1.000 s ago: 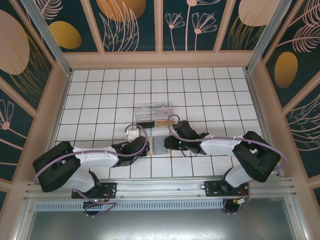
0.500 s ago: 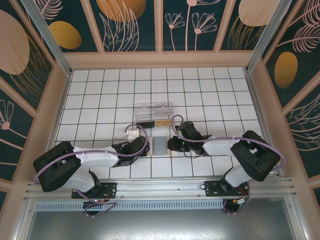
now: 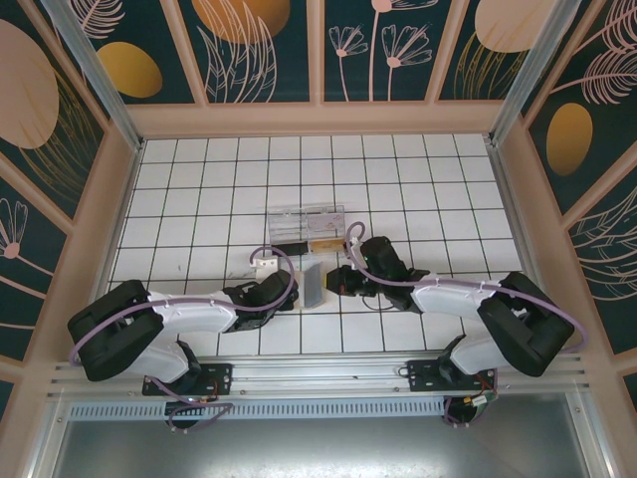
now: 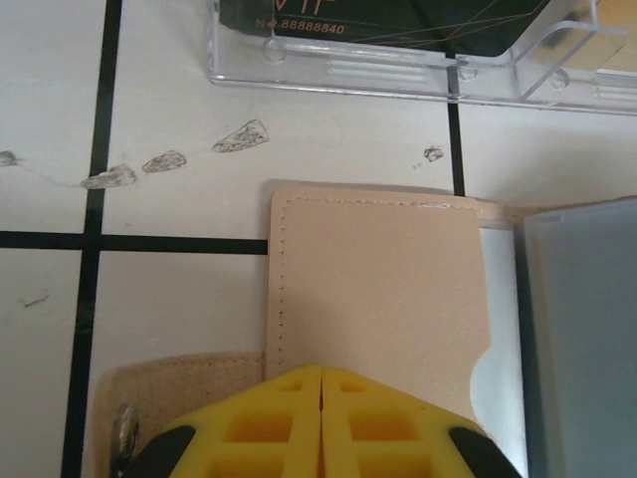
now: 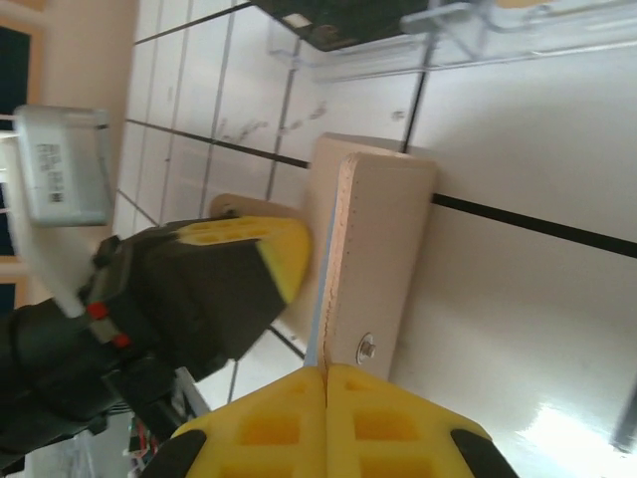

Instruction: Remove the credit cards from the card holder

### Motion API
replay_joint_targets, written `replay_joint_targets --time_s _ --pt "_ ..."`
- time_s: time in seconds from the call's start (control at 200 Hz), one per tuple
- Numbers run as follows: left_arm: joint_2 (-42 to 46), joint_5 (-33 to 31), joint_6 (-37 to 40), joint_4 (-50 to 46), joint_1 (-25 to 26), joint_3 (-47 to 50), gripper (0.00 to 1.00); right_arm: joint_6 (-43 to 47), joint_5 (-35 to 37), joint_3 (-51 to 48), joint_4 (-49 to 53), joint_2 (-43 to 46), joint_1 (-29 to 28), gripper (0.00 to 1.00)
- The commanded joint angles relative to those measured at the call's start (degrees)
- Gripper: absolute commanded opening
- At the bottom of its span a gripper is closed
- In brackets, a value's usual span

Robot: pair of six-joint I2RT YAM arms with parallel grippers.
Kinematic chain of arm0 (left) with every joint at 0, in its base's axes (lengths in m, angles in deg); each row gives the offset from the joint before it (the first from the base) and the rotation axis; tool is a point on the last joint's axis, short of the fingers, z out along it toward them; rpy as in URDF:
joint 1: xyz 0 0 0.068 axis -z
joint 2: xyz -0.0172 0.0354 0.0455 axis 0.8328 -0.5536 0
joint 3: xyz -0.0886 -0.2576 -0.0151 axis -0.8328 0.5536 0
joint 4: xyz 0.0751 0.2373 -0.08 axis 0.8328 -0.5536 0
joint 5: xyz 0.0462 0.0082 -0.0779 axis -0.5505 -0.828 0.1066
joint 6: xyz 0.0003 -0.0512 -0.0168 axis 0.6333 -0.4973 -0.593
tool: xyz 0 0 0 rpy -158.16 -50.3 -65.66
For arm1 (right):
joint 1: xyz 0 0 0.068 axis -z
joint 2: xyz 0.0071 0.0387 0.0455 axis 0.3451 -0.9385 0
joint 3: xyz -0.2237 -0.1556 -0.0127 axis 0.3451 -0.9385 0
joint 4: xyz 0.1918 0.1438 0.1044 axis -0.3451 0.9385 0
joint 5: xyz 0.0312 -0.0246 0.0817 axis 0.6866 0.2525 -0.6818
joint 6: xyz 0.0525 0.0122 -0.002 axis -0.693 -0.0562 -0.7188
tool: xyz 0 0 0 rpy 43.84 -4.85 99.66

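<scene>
The tan card holder [image 3: 312, 286] lies just in front of the arms. One half lies flat [image 4: 378, 299]. The other half stands up on edge [image 5: 373, 229], showing its blue-grey lining [image 4: 582, 339] and a snap stud. My right gripper [image 5: 325, 370] is shut on that raised flap's edge. My left gripper [image 4: 320, 373] is shut, its tips resting on the flat half with nothing between them. A pale whitish strip [image 4: 498, 319] shows at the pocket's edge and notch. I cannot tell whether it is one of the credit cards.
A clear plastic compartment box [image 3: 306, 227] holding a black card [image 4: 398, 20] stands one tile behind the holder. Scuff marks [image 4: 164, 161] dot the white tiled floor. Wooden walls enclose the floor on three sides.
My right gripper has closed on the holder's right half and lifted it from flat to standing on edge. My left gripper has stayed shut on the other half.
</scene>
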Motion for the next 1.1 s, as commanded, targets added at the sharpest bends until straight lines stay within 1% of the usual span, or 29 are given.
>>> replay_joint_targets --time_s 0.0,0.16,0.215,0.3,0.37,0.435,0.495,0.551,0.596,0.681,0.776,0.921,1.006,1.091 --pt "-2.09 5.11 0.81 -0.30 0.09 0.70 0.09 0.56 -2.24 3.82 -1.70 0.37 -1.52 0.00" --pt "-1.22 4.87 0.70 -0.74 0.08 1.05 0.10 1.02 -1.90 6.20 -0.59 -3.82 -2.58 0.00" --pt "-0.13 4.27 0.50 -1.55 0.09 1.27 0.14 0.83 -1.63 6.24 -0.69 -4.73 -2.56 0.00" --pt "2.18 2.91 0.30 -3.67 0.09 1.58 0.17 0.91 -1.74 6.09 -0.87 -5.22 -2.58 0.00" --pt "4.53 1.89 0.25 -5.14 0.09 1.97 0.18 1.38 -0.45 6.09 0.55 -4.88 -2.49 0.00" --pt "6.47 0.35 0.26 -7.73 0.09 1.83 0.22 2.14 0.71 6.09 2.44 -4.26 -2.32 0.00" --pt "8.30 -1.71 0.21 -11.38 0.09 1.25 0.30 2.66 1.72 5.64 3.81 -3.39 -1.98 0.00" --pt "10.42 -3.10 0.34 -14.06 0.09 0.93 0.31 2.97 2.76 4.94 4.99 -2.48 -1.63 0.00" --pt "12.19 -3.96 0.34 -15.58 0.09 0.82 0.34 3.35 3.78 4.40 6.22 -1.67 -1.36 0.00" --pt "15.00 -4.62 0.69 -16.54 0.09 0.96 0.38 3.94 5.69 3.18 8.14 -0.51 -0.75 0.00" --pt "15.68 -3.18 1.71 -14.29 0.00 1.51 0.39 4.49 8.39 2.28 10.46 -0.03 -0.64 0.00" --pt "12.70 0.47 2.72 -8.89 -0.08 1.59 0.37 4.22 10.16 0.39 10.96 0.22 -0.64 0.00" --pt "11.58 3.48 2.96 -4.16 -0.64 2.39 0.34 4.30 11.70 -0.54 11.33 0.02 -0.64 0.00" --pt "11.36 7.45 2.94 0.02 -2.60 3.69 0.33 4.22 12.21 -0.75 10.87 -0.40 -0.64 0.00"
